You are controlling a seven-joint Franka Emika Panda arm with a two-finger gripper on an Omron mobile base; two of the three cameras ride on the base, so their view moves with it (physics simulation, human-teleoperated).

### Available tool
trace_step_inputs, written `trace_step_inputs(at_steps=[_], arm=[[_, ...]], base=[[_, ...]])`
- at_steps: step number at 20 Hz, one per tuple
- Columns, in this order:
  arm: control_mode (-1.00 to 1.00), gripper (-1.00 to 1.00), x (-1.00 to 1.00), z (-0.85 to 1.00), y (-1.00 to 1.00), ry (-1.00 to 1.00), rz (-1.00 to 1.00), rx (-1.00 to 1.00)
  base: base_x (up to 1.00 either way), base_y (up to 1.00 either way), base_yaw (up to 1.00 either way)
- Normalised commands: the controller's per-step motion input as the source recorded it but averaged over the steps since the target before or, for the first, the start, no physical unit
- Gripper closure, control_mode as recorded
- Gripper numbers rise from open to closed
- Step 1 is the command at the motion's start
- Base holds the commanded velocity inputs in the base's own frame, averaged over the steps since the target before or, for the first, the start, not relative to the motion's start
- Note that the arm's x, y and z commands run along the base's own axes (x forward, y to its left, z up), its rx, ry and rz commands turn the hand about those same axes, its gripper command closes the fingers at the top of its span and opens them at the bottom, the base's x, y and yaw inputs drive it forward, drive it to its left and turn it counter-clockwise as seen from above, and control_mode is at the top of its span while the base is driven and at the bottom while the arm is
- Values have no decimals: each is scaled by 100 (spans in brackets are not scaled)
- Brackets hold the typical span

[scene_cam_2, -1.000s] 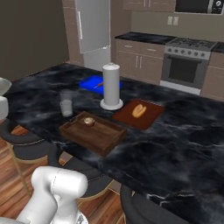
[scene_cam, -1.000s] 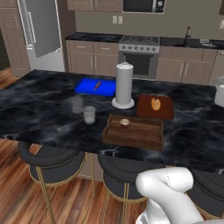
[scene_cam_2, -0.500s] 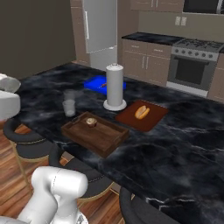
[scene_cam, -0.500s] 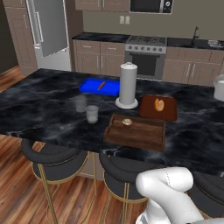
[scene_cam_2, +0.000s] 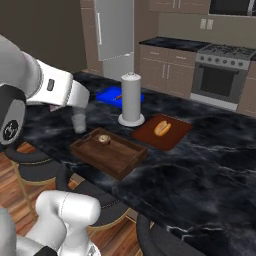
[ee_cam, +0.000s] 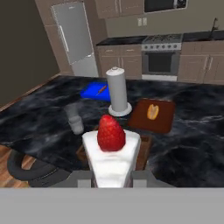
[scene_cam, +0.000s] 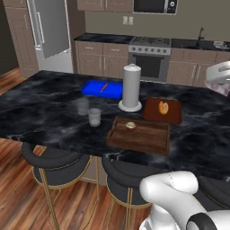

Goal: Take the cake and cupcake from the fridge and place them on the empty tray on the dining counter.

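In the hand view my gripper [ee_cam: 112,177] is shut on the cake [ee_cam: 111,153], a white wedge with a red berry on top, held above the near edge of the dining counter [ee_cam: 192,131]. The dark wooden tray [scene_cam: 148,137] lies on the dining counter [scene_cam: 40,112], close to its front edge, with the small brown cupcake [scene_cam: 130,126] in its far left part. From the right base view the cupcake [scene_cam_2: 104,139] sits in the tray [scene_cam_2: 120,156] and my white arm [scene_cam_2: 50,85] reaches in from the left. The silver fridge [scene_cam: 49,31] stands at the back left.
Behind the tray stand a white paper towel roll [scene_cam: 131,87], a reddish board with bread [scene_cam: 162,109] and a blue tray [scene_cam: 102,88]. Two glasses [scene_cam: 94,117] stand left of the tray. Black stools [scene_cam: 54,161] line the counter's front. A stove [scene_cam: 150,58] is at the back wall.
Both base views have shifted a little, so the base has moved. My arm has swung further into the left of the right base view. The tray and cupcake stay in place.
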Motion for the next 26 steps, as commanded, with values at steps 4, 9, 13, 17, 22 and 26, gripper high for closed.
trace_step_inputs(at_steps=[4, 9, 13, 17, 22, 26], arm=[[-100, 100, 72, -36, -21, 15, 11, 0], [-100, 100, 22, -48, -1, 2, 14, 0], [-100, 100, 0, -68, 7, -2, 15, 0], [-100, 100, 21, -71, 7, -1, 9, 0], [-100, 100, 60, -62, 3, 2, 3, 0], [-100, 100, 76, -60, 9, 7, 0, 0]], base=[[0, 0, 0], [0, 0, 0], [0, 0, 0], [0, 0, 0], [0, 0, 0], [0, 0, 0]])
